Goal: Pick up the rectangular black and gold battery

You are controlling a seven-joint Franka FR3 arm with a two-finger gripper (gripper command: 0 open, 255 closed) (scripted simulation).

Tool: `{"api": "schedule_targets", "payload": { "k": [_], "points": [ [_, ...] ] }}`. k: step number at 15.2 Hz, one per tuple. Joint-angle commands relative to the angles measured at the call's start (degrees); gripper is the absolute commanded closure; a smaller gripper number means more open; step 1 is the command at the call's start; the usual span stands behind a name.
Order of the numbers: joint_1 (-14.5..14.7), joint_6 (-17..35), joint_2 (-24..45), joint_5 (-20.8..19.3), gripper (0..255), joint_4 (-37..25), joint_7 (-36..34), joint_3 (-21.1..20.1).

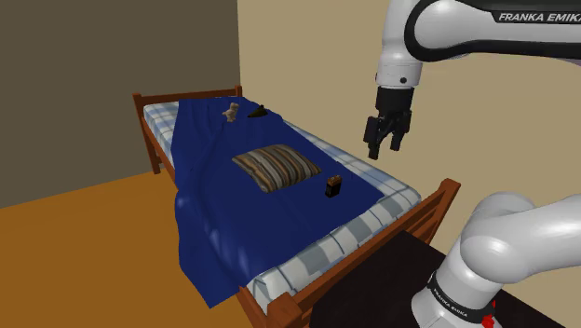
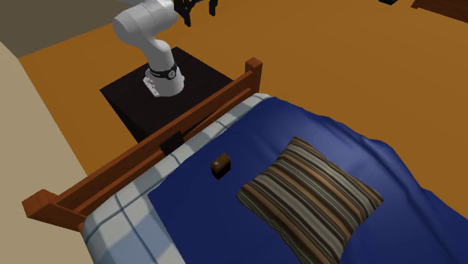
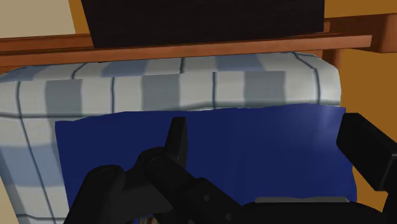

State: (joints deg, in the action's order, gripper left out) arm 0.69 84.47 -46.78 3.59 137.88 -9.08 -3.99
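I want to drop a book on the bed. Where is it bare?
The blanket is bare between the pillow and the side where it hangs down, and between the pillow and the small toy. Tighter where the battery stands by the pillow.

This is a bedroom in a home. A brown-framed bed (image 2: 127,161) runs across the second exterior view from lower left to right, its blue-and-white checked mattress (image 2: 120,225) covered by a dark blue blanket (image 2: 300,127) with a striped cushion (image 2: 311,199) (brown and tan bands). Orange-brown floor (image 2: 315,45) spreads across the top, and a beige wall (image 2: 30,120) stands at the left.
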Motion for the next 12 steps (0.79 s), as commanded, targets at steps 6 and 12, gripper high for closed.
{"api": "schedule_targets", "payload": {
  "k": [6, 12],
  "points": [
    [-1.77, 8.78, 6.55, -2.33, 0, 2.46, 2.59, 2.43],
    [-3.85, 19.06, 16.59, -4.55, 0, 2.86, 5.33, 5.23]
  ]
}}
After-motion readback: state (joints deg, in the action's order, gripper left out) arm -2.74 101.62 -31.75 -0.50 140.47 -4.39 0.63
